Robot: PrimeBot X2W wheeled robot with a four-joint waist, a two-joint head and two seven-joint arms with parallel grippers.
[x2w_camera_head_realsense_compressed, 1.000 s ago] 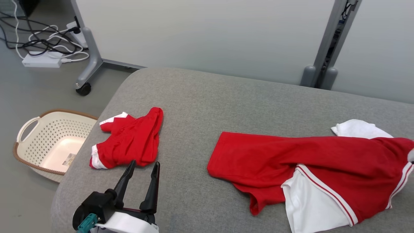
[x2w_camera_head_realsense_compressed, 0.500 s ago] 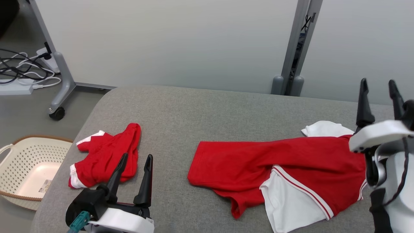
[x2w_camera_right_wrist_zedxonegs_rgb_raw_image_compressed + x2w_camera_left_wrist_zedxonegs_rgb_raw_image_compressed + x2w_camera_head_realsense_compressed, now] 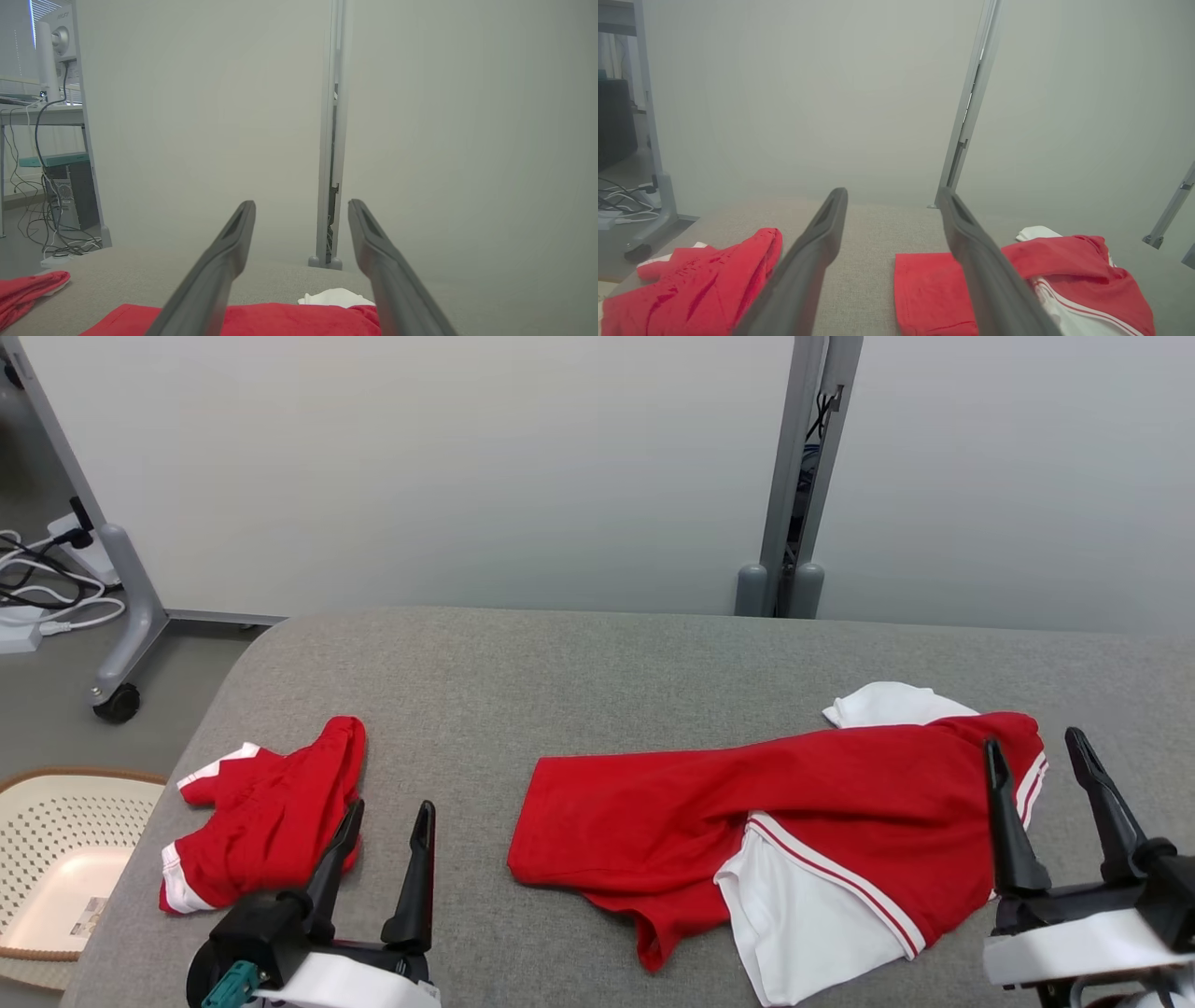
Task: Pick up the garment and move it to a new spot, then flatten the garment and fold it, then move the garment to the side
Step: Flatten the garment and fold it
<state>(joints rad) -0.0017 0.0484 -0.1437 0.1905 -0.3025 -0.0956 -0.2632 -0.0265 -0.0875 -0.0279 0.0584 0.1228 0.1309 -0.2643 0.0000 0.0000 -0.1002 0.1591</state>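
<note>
- Dark fingers [image 3: 415,868] of the left gripper [image 3: 389,809] are standing wide apart, holding nothing; the right gripper [image 3: 1034,743] is doing likewise.
- Between them the crumpled red-and-white garment [image 3: 672,803] is lying on the worktop [image 3: 560,672], so pickup is seemingly only beginning; next, a gripper is needing to descend onto an edge.
- Farther back, white cloth [image 3: 887,705] is disappearing under red folds, obscuring its shape; a smaller red garment [image 3: 261,812] is lying leftward.

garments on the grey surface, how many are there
2. The small garment lies at the left, near the basket. The large garment is spread out at centre-right. Its folds could hide something smaller.
</note>
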